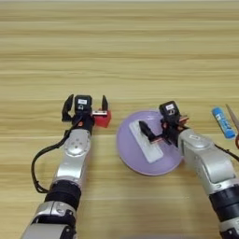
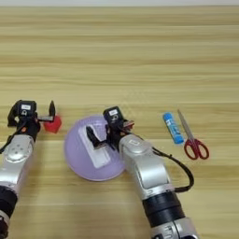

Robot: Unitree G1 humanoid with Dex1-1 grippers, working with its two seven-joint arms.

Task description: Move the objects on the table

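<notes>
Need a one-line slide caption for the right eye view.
Right pincer over the slim white bar on the round lavender plate; left pincer open beside the small red cube; blue tube and red-handled scissors to the right.

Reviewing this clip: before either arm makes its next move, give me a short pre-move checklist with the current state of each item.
1. White bar lies flat inside the purple plate: ok.
2. Right gripper is over the plate at the bar; whether it grips the bar: cannot tell.
3. Left gripper has its fingers spread: ok.
4. Red cube sits on the table beside the left gripper's right finger, not between the fingers: not ok for a grasp.
5. Cube and plate are apart: ok.
6. Blue tube and scissors lie to the right, away from both arms: ok.
</notes>
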